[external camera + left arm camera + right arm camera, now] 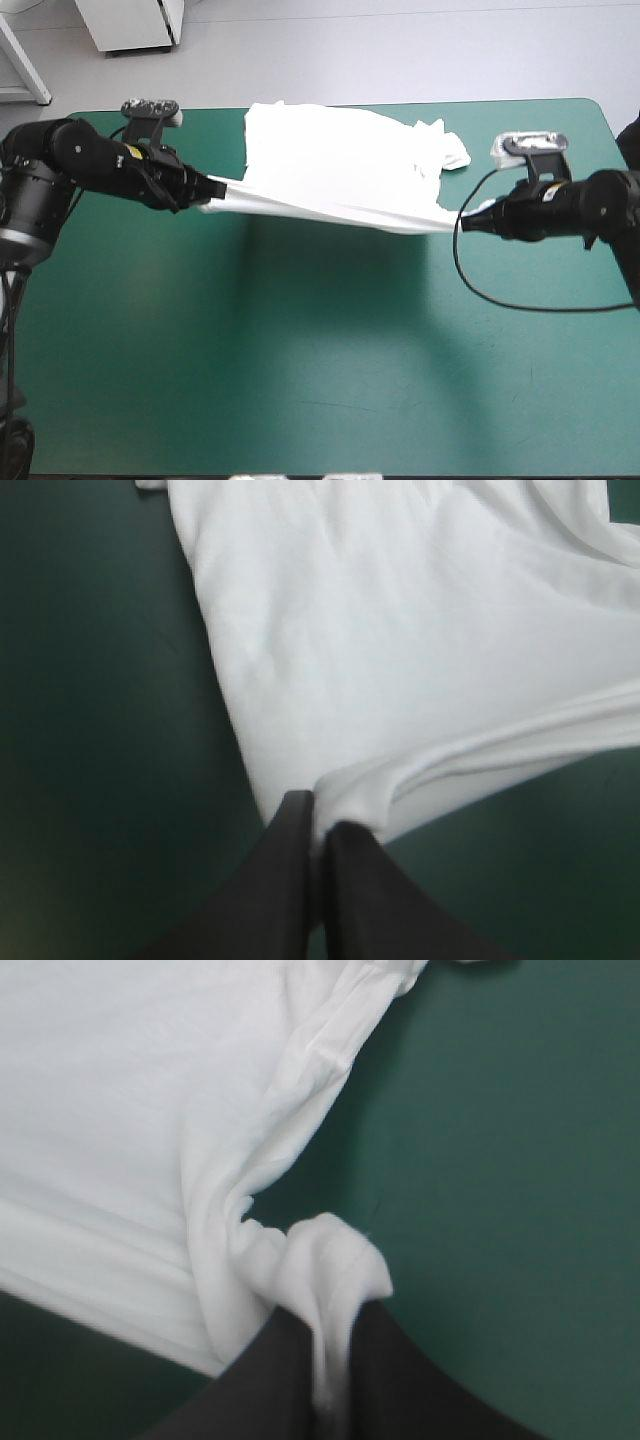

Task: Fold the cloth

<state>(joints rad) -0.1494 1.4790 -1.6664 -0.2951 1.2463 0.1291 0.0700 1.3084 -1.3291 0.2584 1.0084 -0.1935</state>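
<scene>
White T-shirt (330, 160): lying over the far half of the teal-green surface (300, 350), its far part resting on the surface close to the far edge, with a crumpled sleeve bunching toward the surface's far right. Its near edge is hanging raised off the surface, stretching in a taut line from side to side and casting a shadow on the surface beneath it. Left gripper (205, 187): hovering above the left side of the surface, its black fingers (290, 880) clenching on one end of the raised edge, a fold of white cloth showing pinched between them in the left wrist view. Right gripper (468, 220): hovering above the right side of the surface, its black fingers (400, 1380) grasping the other end, a knob of gathered cloth bulging just ahead of the tips in the right wrist view.
</scene>
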